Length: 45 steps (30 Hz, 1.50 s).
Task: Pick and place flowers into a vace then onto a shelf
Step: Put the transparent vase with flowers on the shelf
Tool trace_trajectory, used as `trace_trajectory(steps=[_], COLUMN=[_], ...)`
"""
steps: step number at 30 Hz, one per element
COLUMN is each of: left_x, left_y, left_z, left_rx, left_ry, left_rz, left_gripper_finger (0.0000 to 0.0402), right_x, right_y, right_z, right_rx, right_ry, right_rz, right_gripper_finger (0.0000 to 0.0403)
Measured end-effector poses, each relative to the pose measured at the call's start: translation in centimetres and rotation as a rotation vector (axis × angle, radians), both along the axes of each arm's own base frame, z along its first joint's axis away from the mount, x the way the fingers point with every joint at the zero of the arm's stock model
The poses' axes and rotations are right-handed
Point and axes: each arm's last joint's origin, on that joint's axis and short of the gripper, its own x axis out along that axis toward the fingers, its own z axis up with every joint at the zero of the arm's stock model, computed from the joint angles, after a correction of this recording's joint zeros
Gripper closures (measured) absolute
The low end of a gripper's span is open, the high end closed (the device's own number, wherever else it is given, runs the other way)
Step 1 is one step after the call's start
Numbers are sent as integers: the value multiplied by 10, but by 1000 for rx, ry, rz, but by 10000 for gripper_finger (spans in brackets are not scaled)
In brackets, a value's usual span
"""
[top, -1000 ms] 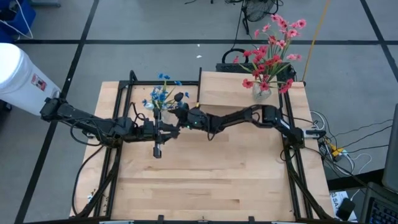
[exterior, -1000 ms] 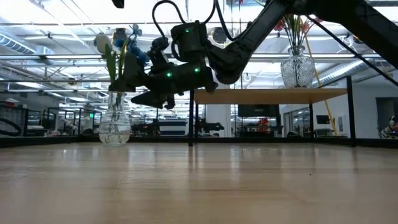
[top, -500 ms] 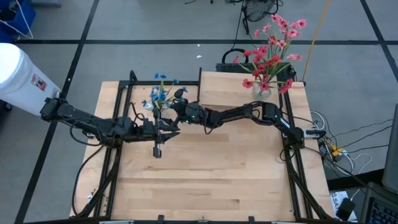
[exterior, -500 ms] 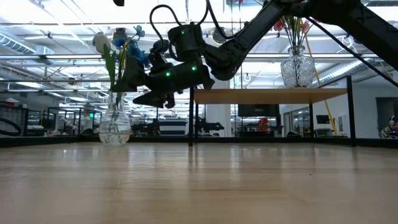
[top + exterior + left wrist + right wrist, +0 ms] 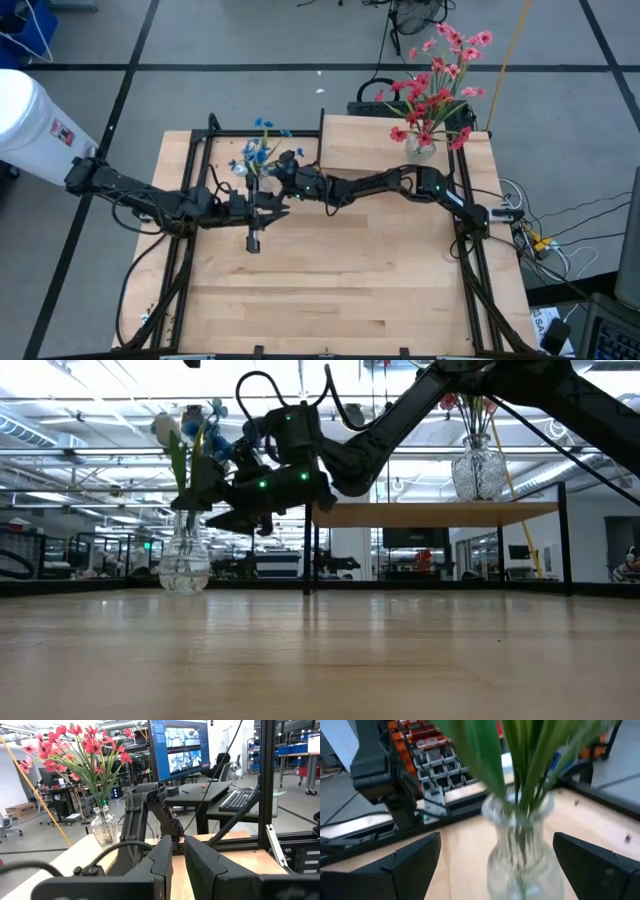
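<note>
Right gripper (image 5: 283, 172) stretched low and far across the table from the right edge, forearm nearly level, wrist just beside a clear glass vase (image 5: 186, 565) near the left rear of the tabletop (image 5: 340, 290). Fingers (image 5: 405, 865) spread wide apart in the right wrist view, one on each side of the vase's neck, holding nothing; contact with the glass cannot be told. Arm seen in the low view dropping from the upper right, with green lights glowing along the wrist.

Left gripper (image 5: 253, 240) lying close by over the tabletop, just in front of the same vase, arm reaching in from the left edge. Fingers (image 5: 162, 860) nearly together in the left wrist view, only a narrow slit between them, nothing in it.

Blue flowers (image 5: 257, 152) and one white bud (image 5: 166, 430) standing upright in that vase, green stalks running vertically, heads up, vase base resting on the tabletop.

Red-pink flowers (image 5: 440, 70) fanned upward from a second glass vase (image 5: 478, 472), upright on the shelf (image 5: 365, 145) at the table's rear right, well apart from both grippers. Shelf board raised above the tabletop on dark legs in the low view.
</note>
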Motion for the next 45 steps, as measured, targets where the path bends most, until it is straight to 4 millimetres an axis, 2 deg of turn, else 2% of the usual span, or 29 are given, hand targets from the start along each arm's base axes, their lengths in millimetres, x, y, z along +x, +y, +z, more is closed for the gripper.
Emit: trace_trajectory(steps=[8,15,33,45], left_x=[0,0,0,0], left_y=[0,0,2,2], left_z=[-1,0,0,0], left_rx=[1,-3,5,5], left_ry=[6,3,5,3], left_rz=[0,2,7,7], left_gripper_finger=[344,344,344,344], right_x=[6,8,17,18], right_y=[-5,-19,-35,-35], right_z=[1,-10,3,4], right_rx=[-6,-1,6,29], right_ry=[-8,-6,-4,-10], right_rz=[-9,-30,-4,19], right_gripper_finger=[28,28,28,39])
